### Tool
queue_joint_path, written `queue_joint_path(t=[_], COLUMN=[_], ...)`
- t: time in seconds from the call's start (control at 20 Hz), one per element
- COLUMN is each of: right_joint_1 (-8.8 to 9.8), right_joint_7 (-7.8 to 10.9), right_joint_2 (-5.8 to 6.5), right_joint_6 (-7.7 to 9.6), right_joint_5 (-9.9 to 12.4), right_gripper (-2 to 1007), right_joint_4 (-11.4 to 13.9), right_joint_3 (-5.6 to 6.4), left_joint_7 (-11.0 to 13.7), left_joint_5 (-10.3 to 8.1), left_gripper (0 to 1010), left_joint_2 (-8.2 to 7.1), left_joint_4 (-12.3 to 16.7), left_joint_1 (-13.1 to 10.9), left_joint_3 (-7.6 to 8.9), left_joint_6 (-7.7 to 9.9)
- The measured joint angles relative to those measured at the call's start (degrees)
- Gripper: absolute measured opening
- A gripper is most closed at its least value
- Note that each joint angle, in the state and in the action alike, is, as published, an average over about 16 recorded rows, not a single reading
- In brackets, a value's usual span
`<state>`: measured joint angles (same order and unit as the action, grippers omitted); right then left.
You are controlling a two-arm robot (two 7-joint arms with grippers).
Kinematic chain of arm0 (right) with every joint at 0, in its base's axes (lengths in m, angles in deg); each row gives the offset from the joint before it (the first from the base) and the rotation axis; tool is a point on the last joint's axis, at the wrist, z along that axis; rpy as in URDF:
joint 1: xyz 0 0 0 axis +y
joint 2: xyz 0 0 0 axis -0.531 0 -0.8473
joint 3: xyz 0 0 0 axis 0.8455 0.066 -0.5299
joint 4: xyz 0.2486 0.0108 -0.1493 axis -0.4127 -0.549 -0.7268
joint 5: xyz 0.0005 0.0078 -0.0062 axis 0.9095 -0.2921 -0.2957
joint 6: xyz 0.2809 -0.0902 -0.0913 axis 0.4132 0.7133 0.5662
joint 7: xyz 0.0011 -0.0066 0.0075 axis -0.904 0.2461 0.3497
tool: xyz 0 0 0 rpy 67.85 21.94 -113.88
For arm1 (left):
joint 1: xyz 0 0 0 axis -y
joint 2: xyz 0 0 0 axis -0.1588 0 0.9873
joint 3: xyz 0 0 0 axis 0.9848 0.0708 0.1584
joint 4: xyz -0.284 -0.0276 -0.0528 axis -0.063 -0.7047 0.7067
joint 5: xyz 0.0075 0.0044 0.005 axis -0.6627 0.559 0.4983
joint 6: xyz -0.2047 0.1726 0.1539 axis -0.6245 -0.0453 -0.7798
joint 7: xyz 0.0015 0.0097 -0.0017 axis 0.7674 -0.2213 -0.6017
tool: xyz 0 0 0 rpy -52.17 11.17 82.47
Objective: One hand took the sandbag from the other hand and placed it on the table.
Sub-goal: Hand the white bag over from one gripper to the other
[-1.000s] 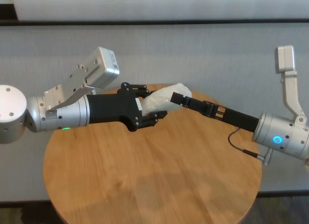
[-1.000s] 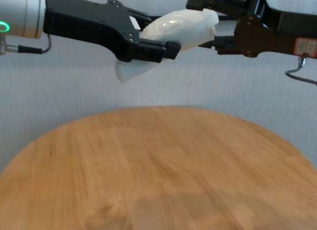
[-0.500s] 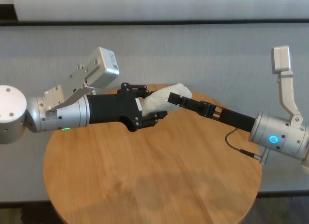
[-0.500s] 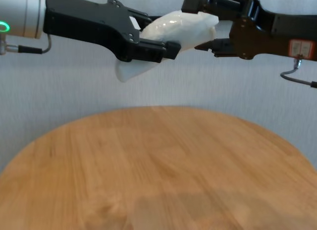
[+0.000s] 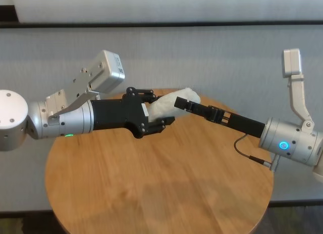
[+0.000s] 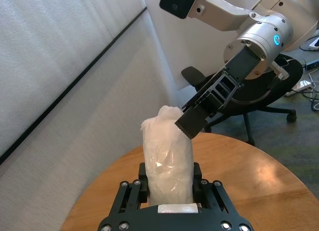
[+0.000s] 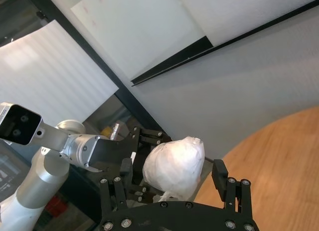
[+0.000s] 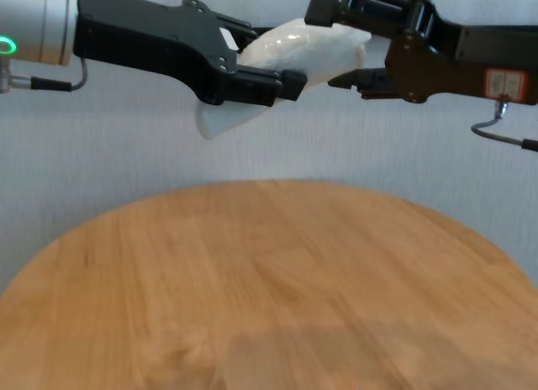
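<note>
Left gripper [image 5: 151, 115]: clamped on the sandbag [image 5: 174, 104], held high above the table [image 5: 161, 188], its wrist light showing green.
Right gripper [image 5: 187, 104]: jaws spread wide, one finger over the bag's free end and one under it, neither pressing in as far as I can see.
Just changed: the right arm has slid further in toward the left over the last second, so its fingers now reach deeper along the bag; the left gripper and the bag have not budged.
What that means: I'd judge this is the handover lining up. The taker is in place but hasn't closed, and the giver hasn't let go.
Sandbag position: in mid-air over the far part of the table, nothing touching wood, twisted tail hanging below the left jaws in the chest view [image 8: 220, 121].
Right wrist view: looks straight down its own open fingers [image 7: 222, 178] with the bag [image 7: 174, 166] sitting between them. The head view only shows this side-on.
Left wrist view: shows the bag [image 6: 167, 164] standing up out of the left jaws and the right finger [image 6: 192, 124] at its upper end.
Chest view: adds the red-and-white sticker [image 8: 503, 83] on the right gripper's body.
</note>
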<state>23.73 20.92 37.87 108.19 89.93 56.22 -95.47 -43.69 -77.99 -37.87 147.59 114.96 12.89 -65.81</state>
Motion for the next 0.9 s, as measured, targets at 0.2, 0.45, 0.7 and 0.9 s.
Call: queue_joint_path(t=[0.2,0.45,0.7,0.9], right_joint_1=[-0.37,-0.81,-1.2,-1.41], right_joint_7=[-0.38,-0.79,-1.5,-1.98], right_joint_2=[0.03,0.04,0.01,-0.03], right_joint_6=[-0.18,-0.36,-0.52,-0.59], right_joint_5=[0.27,0.68,1.26,1.7], right_gripper=[1001,1001,1001,1001], right_joint_4=[-0.22,-0.49,-0.72,-0.87], right_joint_3=[-0.52,-1.18,-1.75,-2.05], left_joint_7=[0.0,0.0,0.0,0.0], left_joint_5=[0.0,0.0,0.0,0.0], left_gripper=[515,515,515,515], left_joint_2=[0.0,0.0,0.0,0.0], left_joint_4=[0.0,0.0,0.0,0.0], left_joint_1=[0.0,0.0,0.0,0.0], left_joint_3=[0.0,0.0,0.0,0.0], left_joint_6=[0.0,0.0,0.0,0.0])
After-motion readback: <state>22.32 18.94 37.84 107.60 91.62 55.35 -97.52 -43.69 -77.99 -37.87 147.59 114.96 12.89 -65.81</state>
